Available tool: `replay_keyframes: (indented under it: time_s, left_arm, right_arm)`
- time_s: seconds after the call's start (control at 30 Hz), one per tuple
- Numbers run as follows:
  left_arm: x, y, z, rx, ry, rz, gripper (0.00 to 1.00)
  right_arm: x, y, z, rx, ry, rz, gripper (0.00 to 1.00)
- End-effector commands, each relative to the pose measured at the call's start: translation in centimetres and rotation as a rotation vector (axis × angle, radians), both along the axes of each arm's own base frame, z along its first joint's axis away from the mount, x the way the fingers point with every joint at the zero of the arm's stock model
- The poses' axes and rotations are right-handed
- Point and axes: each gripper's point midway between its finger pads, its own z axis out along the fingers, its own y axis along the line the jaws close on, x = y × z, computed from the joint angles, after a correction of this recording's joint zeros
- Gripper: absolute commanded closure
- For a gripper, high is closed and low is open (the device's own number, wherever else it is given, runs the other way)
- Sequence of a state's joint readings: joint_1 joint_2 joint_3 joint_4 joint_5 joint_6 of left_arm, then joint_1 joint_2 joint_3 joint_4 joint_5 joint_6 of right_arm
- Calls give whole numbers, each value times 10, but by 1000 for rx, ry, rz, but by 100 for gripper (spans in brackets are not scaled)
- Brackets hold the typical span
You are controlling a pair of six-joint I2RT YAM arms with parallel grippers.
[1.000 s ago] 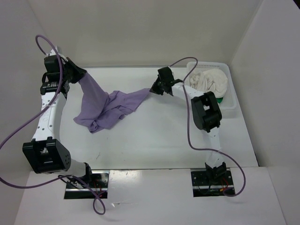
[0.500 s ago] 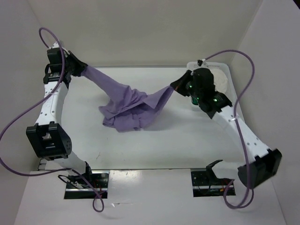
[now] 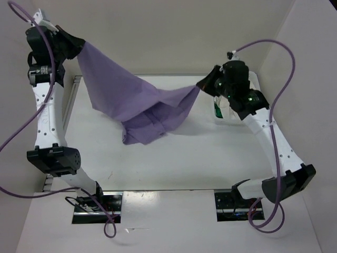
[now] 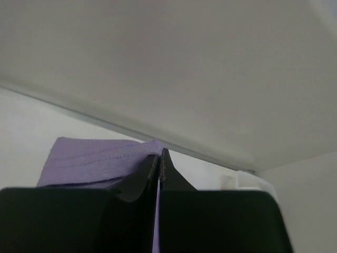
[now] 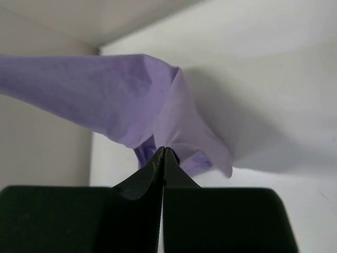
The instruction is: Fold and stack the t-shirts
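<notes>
Over the table (image 3: 158,158), in the top view, the purple shirt (image 3: 131,100) hangs stretched between my two arms. My left pincer (image 3: 73,45) is high at the far left corner, clamped on one end of the cloth. My right pincer (image 3: 202,85) is lower, at the far right, clamped on the other end. From the left grip the shirt falls as a broad, smooth sheet, and toward the right grip it narrows to a bunched point. Its middle sags in a folded lobe. I cannot tell whether the lowest fold touches the table.

At my left wrist, the left pincer (image 4: 159,153) has its tips pressed together. A stitched hem of the shirt (image 4: 95,166) comes out to the left of them, and a thin purple line shows between the fingers. Behind is the wall (image 4: 184,68).

At my right wrist, the right pincer (image 5: 164,150) is also pressed together on cloth. The shirt (image 5: 121,105) rises from the tips and runs off to the left in a thick twisted band, while a loose flap droops to the right of them.
</notes>
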State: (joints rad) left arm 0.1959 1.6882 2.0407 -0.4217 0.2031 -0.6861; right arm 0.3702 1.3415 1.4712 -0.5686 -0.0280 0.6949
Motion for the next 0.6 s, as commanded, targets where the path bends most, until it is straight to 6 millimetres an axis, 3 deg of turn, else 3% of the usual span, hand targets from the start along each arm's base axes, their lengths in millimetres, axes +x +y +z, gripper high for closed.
replay_keyframes:
  time_s: [0.0,0.07,0.13,0.17,0.23,0.27,0.33,0.37,0.4,0.47,0.53,0.57]
  left_arm:
    - [-41,-9,70,19,-152,-18,100]
    - [-59,-6,83,37,-170,21,100]
    - [-67,-2,74,59,-139,48,100]
    - [-77,4,77,74,-143,87,100]
    - [-86,11,71,109,-118,130,100]
    - [-93,13,64,119,-98,147,100]
    - [-93,21,48,138,-50,179,100]
    - [-91,21,37,134,-20,177,100]
    - [-87,22,17,129,26,174,100]
    - [-62,24,-24,123,123,148,100]
    - [-35,21,-89,89,276,89,100]
    - [-24,22,-110,81,313,77,100]
  right_arm:
    - [-10,-5,110,48,-277,36,100]
    - [-20,-9,118,43,-299,39,100]
    - [-26,-15,99,19,-259,34,100]
    - [-28,-13,70,1,-195,48,100]
    - [-32,-18,45,-12,-136,51,100]
    - [-32,-18,17,-30,-76,53,100]
    - [-30,-22,0,-38,-53,43,100]
    - [-32,-22,-21,-44,-5,40,100]
    - [-30,-25,-28,-47,3,31,100]
    - [-25,-29,-62,-73,73,14,100]
    - [-20,-33,-82,-111,99,1,100]
    - [-15,-38,-101,-125,130,-19,100]
